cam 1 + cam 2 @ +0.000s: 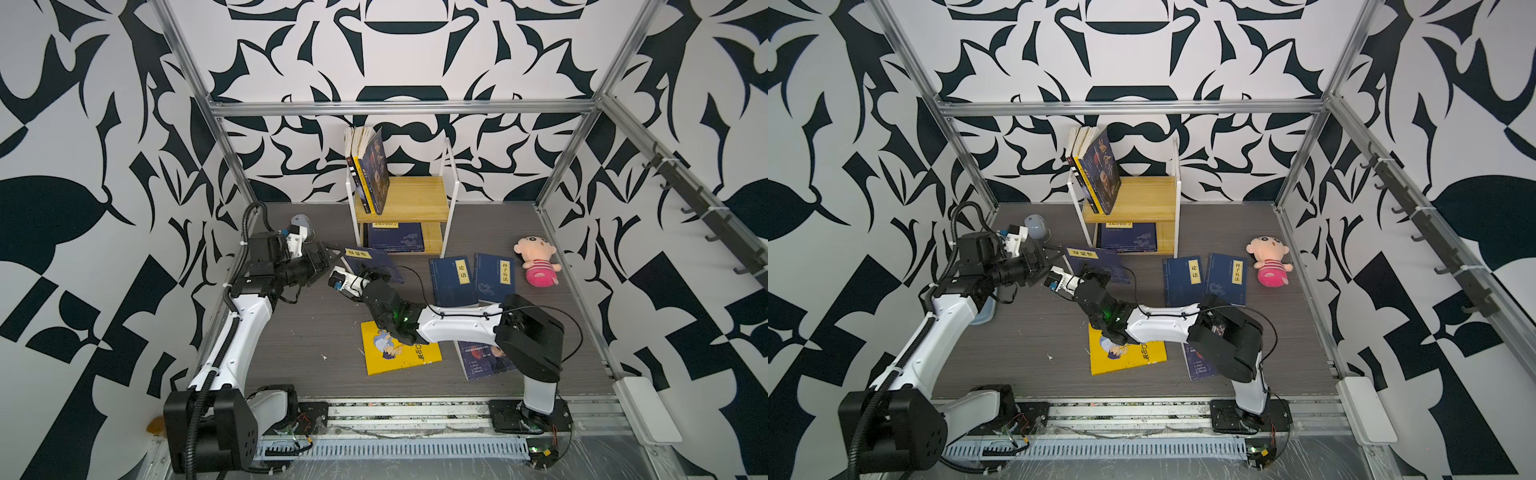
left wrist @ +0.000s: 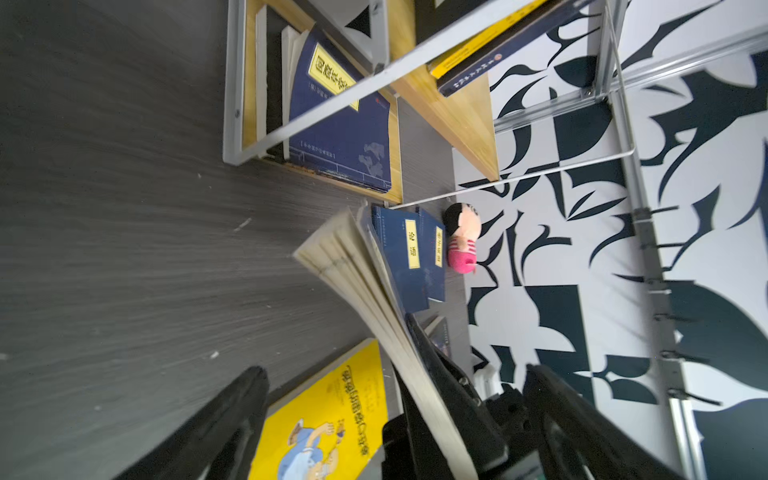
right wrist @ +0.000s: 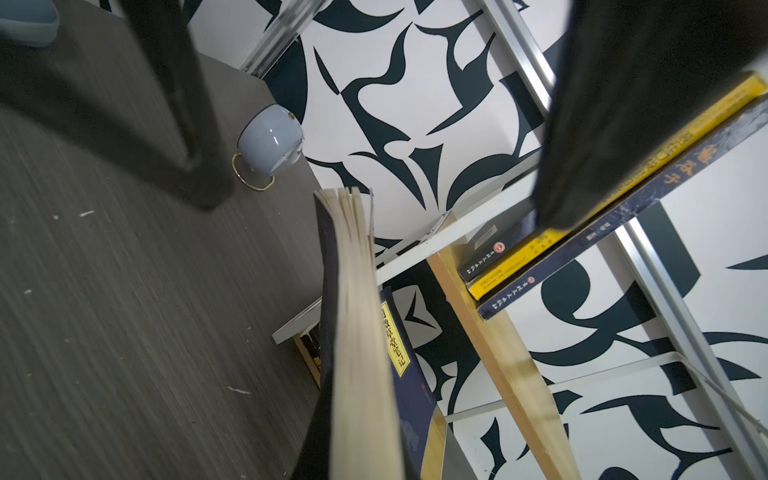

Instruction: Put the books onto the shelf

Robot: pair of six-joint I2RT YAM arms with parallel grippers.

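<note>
Your right gripper [image 1: 379, 275] is clamped on the navy paperback [image 1: 374, 259], tilted centre-left of a top view before the shelf [image 1: 419, 195], and your left gripper [image 1: 332, 257] has its fingers spread wide; expect the book to be light and floppy, so grip near the spine.

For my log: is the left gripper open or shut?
Open: the left gripper gapes wide around the navy book, which the right gripper clamps.

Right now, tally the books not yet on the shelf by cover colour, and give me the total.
Yellow: 1, the yellow book, lying flat.
Dark blue: 4, the middle book, the book beside it, the book under the right arm, and the held book in the right hand.
Total: 5
</note>
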